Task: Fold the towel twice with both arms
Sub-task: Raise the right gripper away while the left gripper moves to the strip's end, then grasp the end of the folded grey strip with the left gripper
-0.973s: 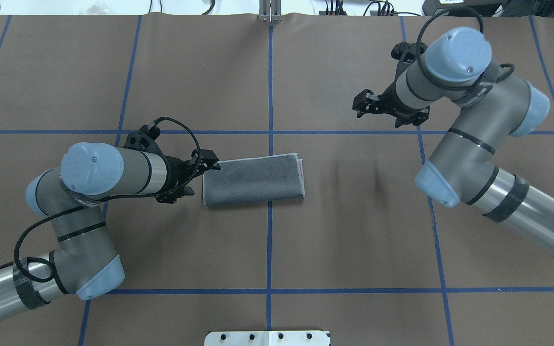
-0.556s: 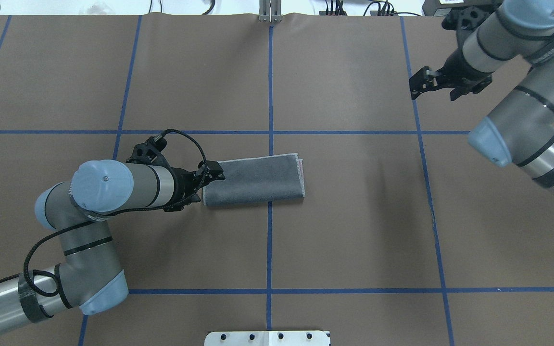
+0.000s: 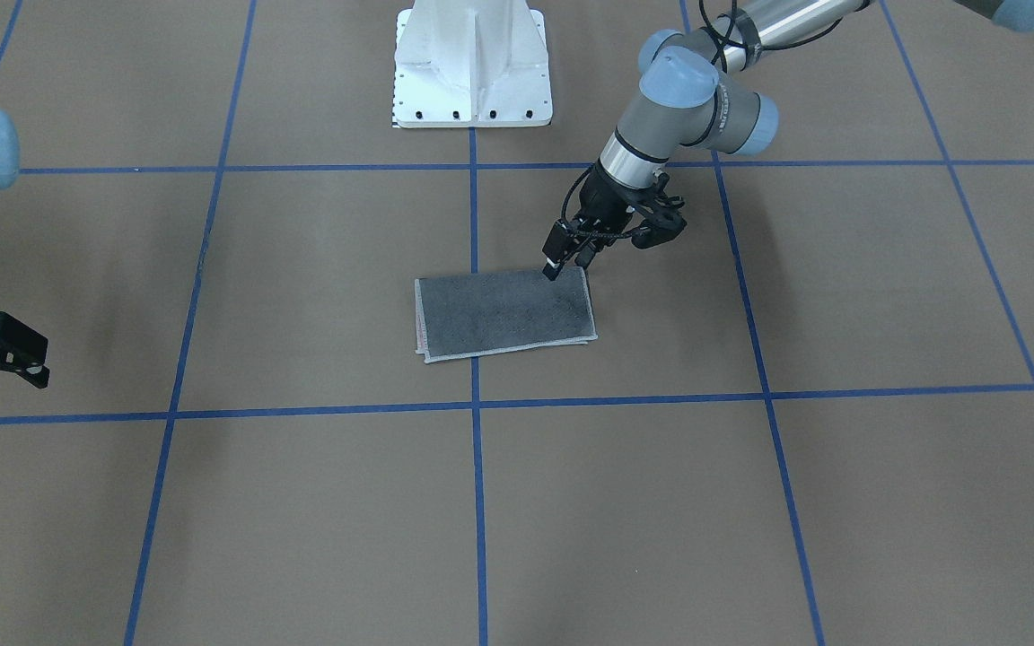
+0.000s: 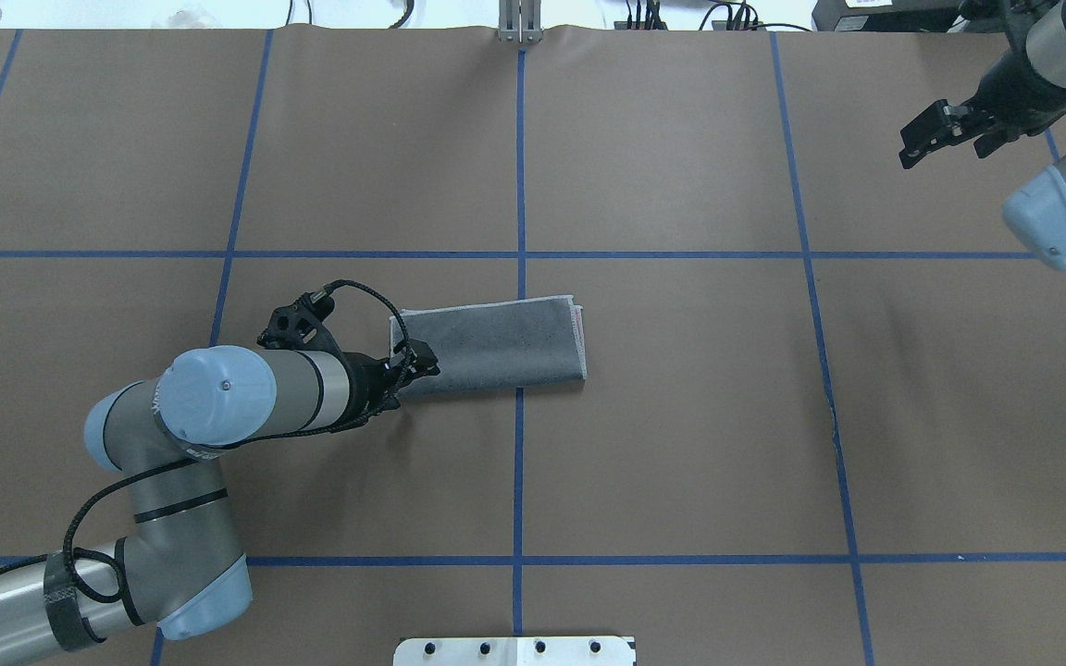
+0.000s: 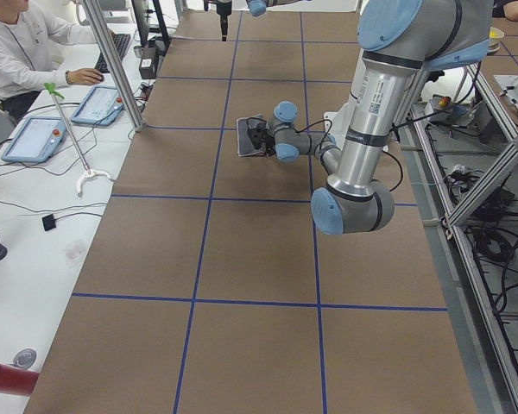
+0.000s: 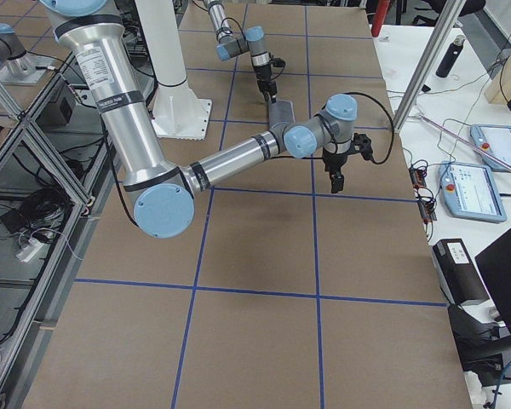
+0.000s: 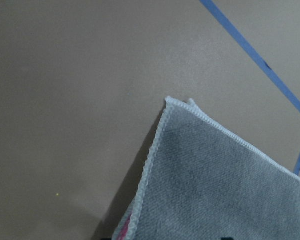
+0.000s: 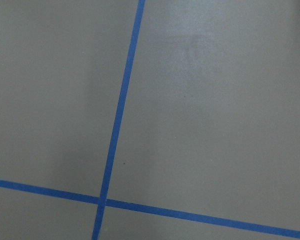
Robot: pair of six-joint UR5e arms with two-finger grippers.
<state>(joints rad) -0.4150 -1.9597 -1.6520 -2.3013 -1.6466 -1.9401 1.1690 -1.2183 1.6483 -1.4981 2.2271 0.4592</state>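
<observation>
Now | towel folded once, grey up, on worktop | left jaws at its left near corner (clenched or not: cannot tell) | right jaws released, well apart | risk: catching one layer, dragging fold askew

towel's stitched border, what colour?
Pale grey, near white, edging the towel and its dark grey face. The left wrist view shows it best.

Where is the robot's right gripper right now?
In the overhead view the right gripper hangs near the far right corner of the table, well apart from the towel at the centre.
</observation>
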